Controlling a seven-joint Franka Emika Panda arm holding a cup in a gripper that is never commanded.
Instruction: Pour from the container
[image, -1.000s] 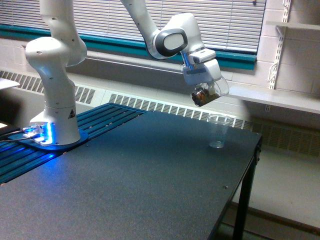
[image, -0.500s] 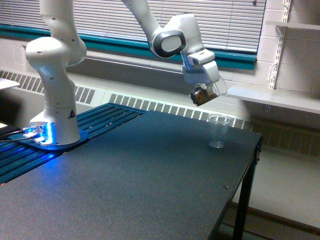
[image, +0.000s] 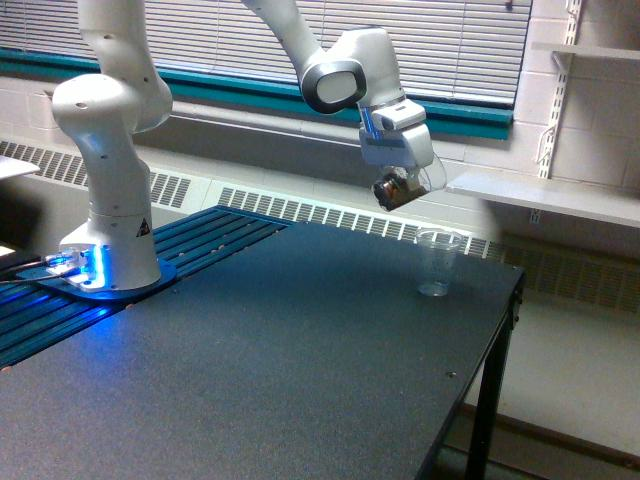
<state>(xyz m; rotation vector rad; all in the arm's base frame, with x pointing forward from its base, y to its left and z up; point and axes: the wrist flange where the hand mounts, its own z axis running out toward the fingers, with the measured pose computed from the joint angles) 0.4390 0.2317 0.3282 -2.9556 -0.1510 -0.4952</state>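
Inspector A: We are seeing the gripper clamping the container, tilted, brown bits showing, above and toward the exterior view's left of the plastic cup.

Inspector B: We are judging spillage likely; its mouth is not hanging over that cup. The cup is standing near the table edge, leaving open room to its left and in front of it.

The arm reaches rightward in the exterior view, its gripper clamped, angled downward.
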